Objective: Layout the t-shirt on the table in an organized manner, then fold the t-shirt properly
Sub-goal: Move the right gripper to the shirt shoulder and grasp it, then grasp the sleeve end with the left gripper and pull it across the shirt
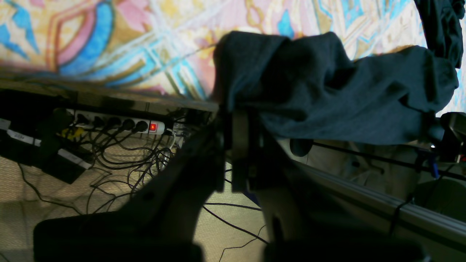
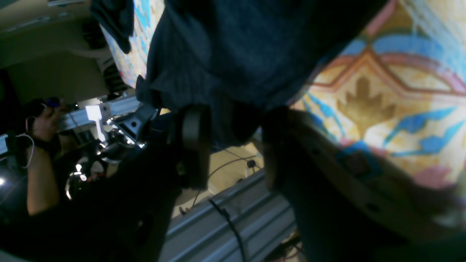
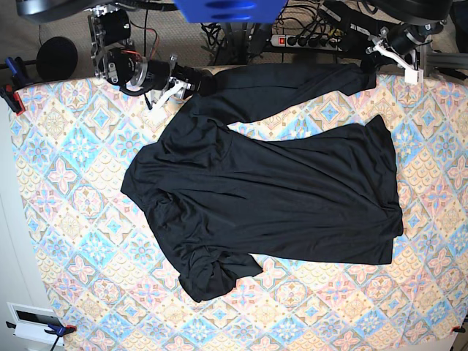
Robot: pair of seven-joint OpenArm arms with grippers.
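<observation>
The t-shirt [image 3: 278, 190] lies spread across the middle of the table [image 3: 66, 219], crumpled toward the lower left, with one strip of fabric stretched along the top edge of the base view. The left gripper [image 3: 365, 64], at the upper right there, is clenched on that strip's end. The right gripper [image 3: 196, 82], at the upper left, has its jaws parted around shirt fabric [image 2: 233, 72]. A power strip [image 1: 120, 125] lies below the table edge.
</observation>
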